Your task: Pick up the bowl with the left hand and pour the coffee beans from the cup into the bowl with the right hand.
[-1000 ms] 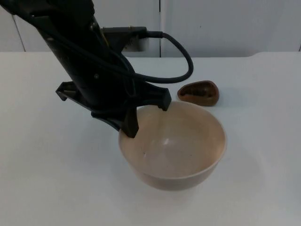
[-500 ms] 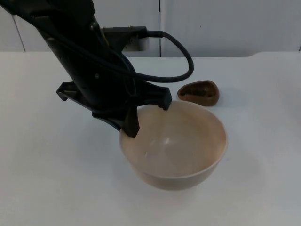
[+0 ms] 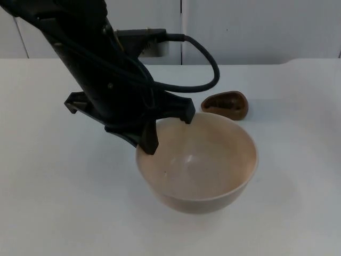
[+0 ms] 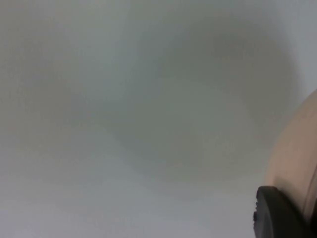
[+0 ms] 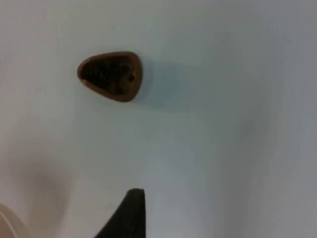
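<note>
A large beige bowl (image 3: 197, 165) is held above the middle of the table, empty inside. My left gripper (image 3: 152, 140) is shut on the bowl's near-left rim, one finger outside the wall and one inside. The left wrist view shows the bowl's outer wall (image 4: 297, 163) beside a black fingertip (image 4: 277, 215). A small brown cup (image 3: 225, 104) with dark coffee beans in it stands just behind the bowl, to its right. From the right wrist view, the cup (image 5: 111, 75) is some way ahead of my right gripper (image 5: 126, 213), which hangs above the table and holds nothing I can see.
The white table top (image 3: 298, 160) ends at the grey partition wall (image 3: 256, 26). The left arm (image 3: 90, 64) slants over the table's left half. Bare table lies to the right of the bowl and the cup.
The bowl and the left gripper holding it have stayed in place. The cup has not moved.
</note>
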Controlling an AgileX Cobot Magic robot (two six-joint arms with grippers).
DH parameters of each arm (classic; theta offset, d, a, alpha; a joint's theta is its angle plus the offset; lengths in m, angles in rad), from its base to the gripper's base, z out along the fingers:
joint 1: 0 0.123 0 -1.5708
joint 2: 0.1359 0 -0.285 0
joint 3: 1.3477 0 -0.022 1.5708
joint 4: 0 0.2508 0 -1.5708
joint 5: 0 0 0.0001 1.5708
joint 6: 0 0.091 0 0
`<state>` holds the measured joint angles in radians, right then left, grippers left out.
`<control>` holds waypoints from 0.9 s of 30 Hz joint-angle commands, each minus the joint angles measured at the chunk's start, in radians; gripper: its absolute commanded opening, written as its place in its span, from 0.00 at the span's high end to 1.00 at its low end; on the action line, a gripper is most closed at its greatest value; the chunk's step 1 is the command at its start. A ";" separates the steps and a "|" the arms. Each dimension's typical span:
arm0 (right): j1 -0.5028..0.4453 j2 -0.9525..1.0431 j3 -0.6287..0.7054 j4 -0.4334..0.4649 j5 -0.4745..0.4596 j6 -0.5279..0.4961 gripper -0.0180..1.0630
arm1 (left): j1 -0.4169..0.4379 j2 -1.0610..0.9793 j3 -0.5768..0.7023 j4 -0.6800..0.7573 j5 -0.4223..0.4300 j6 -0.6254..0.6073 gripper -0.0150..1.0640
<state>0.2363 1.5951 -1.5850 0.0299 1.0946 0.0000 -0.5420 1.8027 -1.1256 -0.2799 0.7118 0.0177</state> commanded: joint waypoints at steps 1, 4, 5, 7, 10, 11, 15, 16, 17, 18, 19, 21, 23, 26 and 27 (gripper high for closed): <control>0.036 0.085 -0.061 -0.003 0.016 0.034 0.01 | -0.005 -0.008 -0.008 -0.014 -0.011 -0.009 0.99; 0.064 0.151 -0.106 -0.003 0.030 0.049 0.01 | -0.005 -0.008 -0.008 -0.014 -0.011 -0.009 0.99; 0.074 0.187 -0.131 -0.003 0.040 0.061 0.01 | -0.005 -0.008 -0.008 -0.014 -0.011 -0.009 0.99; 0.100 0.250 -0.177 -0.003 0.052 0.078 0.02 | -0.005 -0.008 -0.008 -0.014 -0.011 -0.009 0.99; 0.125 0.312 -0.222 -0.030 0.061 0.103 0.02 | -0.005 -0.008 -0.008 -0.014 -0.015 -0.009 0.99; 0.138 0.346 -0.247 -0.049 0.068 0.128 0.02 | -0.005 -0.008 -0.008 -0.014 -0.015 -0.009 0.99; 0.171 0.464 -0.318 -0.080 0.061 0.174 0.02 | -0.005 -0.008 -0.008 -0.014 -0.015 -0.009 0.99; 0.171 0.464 -0.318 -0.080 0.061 0.174 0.02 | -0.005 -0.008 -0.008 -0.014 -0.015 -0.009 0.99; 0.171 0.493 -0.331 -0.076 0.059 0.187 0.02 | -0.005 -0.008 -0.008 -0.014 -0.015 -0.009 0.99; 0.171 0.515 -0.339 -0.076 0.057 0.202 0.02 | -0.005 -0.008 -0.008 -0.014 -0.015 -0.009 0.99; 0.171 0.537 -0.341 -0.076 0.050 0.214 0.02 | -0.005 -0.008 -0.008 -0.014 -0.015 -0.009 0.99; 0.166 0.556 -0.341 -0.076 0.040 0.220 0.02 | -0.005 -0.008 -0.008 -0.014 -0.015 -0.009 0.99; 0.157 0.590 -0.341 -0.079 0.019 0.236 0.02 | -0.005 -0.008 -0.008 -0.014 -0.017 -0.009 0.99; 0.146 0.626 -0.341 -0.079 -0.049 0.278 0.02 | -0.005 -0.008 -0.008 -0.014 -0.019 -0.009 0.99; 0.145 0.633 -0.341 -0.077 -0.072 0.289 0.03 | -0.005 -0.008 -0.008 -0.014 -0.019 -0.009 0.99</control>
<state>0.3893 2.2154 -1.9187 -0.0441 1.0838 0.2574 -0.5420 1.8027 -1.1256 -0.2799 0.6978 0.0177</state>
